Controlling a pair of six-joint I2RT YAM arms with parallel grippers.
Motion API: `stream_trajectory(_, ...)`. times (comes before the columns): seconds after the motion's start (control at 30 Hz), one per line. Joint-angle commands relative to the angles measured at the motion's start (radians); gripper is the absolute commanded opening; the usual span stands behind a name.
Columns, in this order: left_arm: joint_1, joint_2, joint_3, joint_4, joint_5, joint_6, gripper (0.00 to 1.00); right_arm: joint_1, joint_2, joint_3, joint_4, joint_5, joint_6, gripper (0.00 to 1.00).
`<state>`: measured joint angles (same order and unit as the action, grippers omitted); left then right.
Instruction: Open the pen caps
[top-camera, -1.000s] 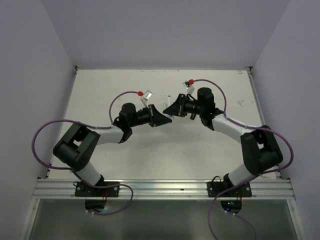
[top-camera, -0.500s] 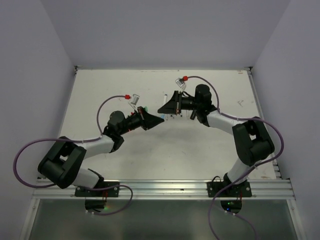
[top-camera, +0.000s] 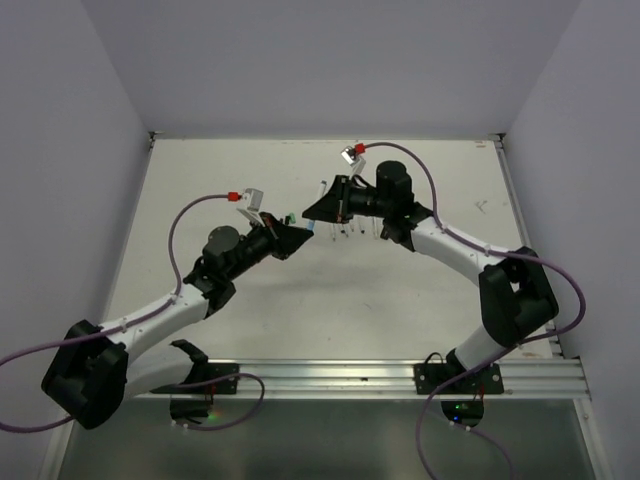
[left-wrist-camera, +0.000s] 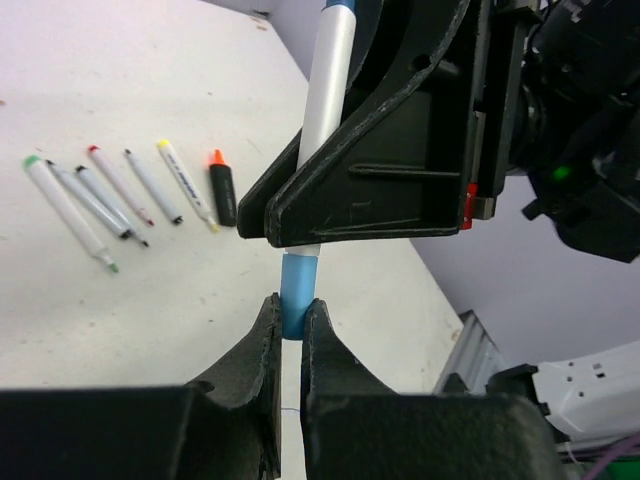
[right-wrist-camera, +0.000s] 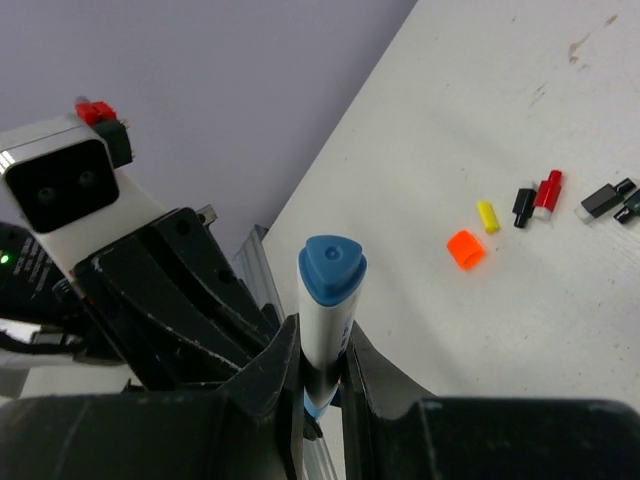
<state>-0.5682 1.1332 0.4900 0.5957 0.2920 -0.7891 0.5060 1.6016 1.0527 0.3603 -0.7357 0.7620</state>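
Note:
My left gripper (left-wrist-camera: 292, 305) is shut on a blue pen cap (left-wrist-camera: 298, 292) at the lower end of a white pen barrel (left-wrist-camera: 328, 110). My right gripper (right-wrist-camera: 322, 340) is shut on that same barrel (right-wrist-camera: 325, 330), whose other end is blue (right-wrist-camera: 332, 268). The cap still touches the barrel's end. In the top view the two grippers (top-camera: 305, 236) (top-camera: 312, 212) meet tip to tip above the table's middle. Loose caps lie on the table: orange (right-wrist-camera: 465, 249), yellow (right-wrist-camera: 487, 216), black (right-wrist-camera: 524, 206) and red (right-wrist-camera: 548, 194).
Several uncapped thin pens (left-wrist-camera: 100, 200) and a short black marker with an orange tip (left-wrist-camera: 222, 190) lie side by side on the white table (top-camera: 400, 290). More small black caps (right-wrist-camera: 605, 200) lie beside the red one. Purple cables (top-camera: 190, 215) loop over both arms.
Both grippers, joined on the pen, have moved left and a little toward the back. The left elbow has swung outward, and the right arm has reached further left.

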Motion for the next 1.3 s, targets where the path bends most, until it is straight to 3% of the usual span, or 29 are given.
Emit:
stream_trajectory(0.0,-0.012,-0.107,-0.031,-0.237,-0.065,0.082,0.0,-0.064,-0.017,0.092,-0.056,0.439,-0.216,0.0)
stream_trajectory(0.1,-0.022,-0.105,-0.036,-0.183,-0.022,0.099,0.0,-0.037,-0.002,0.116,-0.119,0.542,-0.236,0.0)
stream_trajectory(0.27,-0.022,-0.027,-0.056,0.036,0.296,0.07,0.0,-0.037,0.061,0.159,-0.055,0.38,-0.178,0.0)
stream_trajectory(0.4,-0.022,-0.055,-0.06,0.081,0.372,0.089,0.0,-0.038,0.113,0.19,0.003,0.237,-0.101,0.0)
stream_trajectory(0.63,-0.021,-0.082,0.005,-0.148,0.27,0.206,0.0,-0.037,0.094,0.169,0.048,0.078,-0.055,0.0)
stream_trajectory(0.77,-0.021,-0.055,0.018,-0.159,0.214,0.192,0.2,-0.034,0.07,0.118,0.085,0.059,-0.036,0.0)
stream_trajectory(0.97,-0.021,-0.053,0.025,-0.152,0.194,0.183,0.4,-0.024,0.061,0.076,0.117,0.042,-0.029,0.0)
stream_trajectory(1.27,-0.018,-0.058,0.077,-0.237,0.096,0.194,0.54,0.0,0.051,0.063,0.128,0.035,-0.027,0.0)
